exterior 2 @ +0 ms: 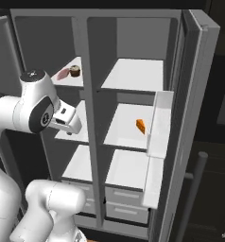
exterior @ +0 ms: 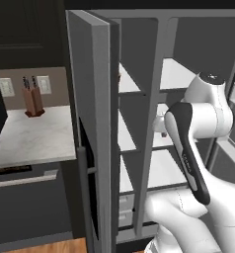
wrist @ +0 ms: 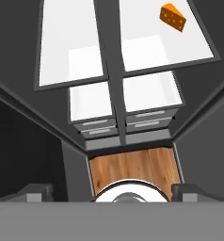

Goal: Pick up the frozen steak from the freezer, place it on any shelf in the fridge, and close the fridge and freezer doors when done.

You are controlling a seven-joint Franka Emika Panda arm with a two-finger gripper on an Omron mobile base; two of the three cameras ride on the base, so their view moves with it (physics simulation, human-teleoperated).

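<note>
The frozen steak (exterior 2: 63,74), a pinkish slab, lies on the top white plate of the freezer (exterior 2: 47,38), beside a dark brown cupcake (exterior 2: 75,71). My gripper (wrist: 111,190) hangs in front of the freezer's middle level, well below the steak, and points down toward the drawers. Its fingertips (wrist: 36,190) stand wide apart, open, with nothing between them. The fridge (exterior 2: 138,35) is open, and its topmost shelf (exterior 2: 133,75) is bare. Both doors stand open: the left door (exterior: 92,123) and the right door (exterior 2: 202,94).
An orange wedge (exterior 2: 141,126) sits on the fridge's middle shelf. Clear bins (exterior 2: 159,123) jut from the right door. Grey drawers (exterior 2: 126,196) fill the bottom, above wood floor (wrist: 132,167). To the left, a counter (exterior: 35,136) carries a knife block (exterior: 31,99).
</note>
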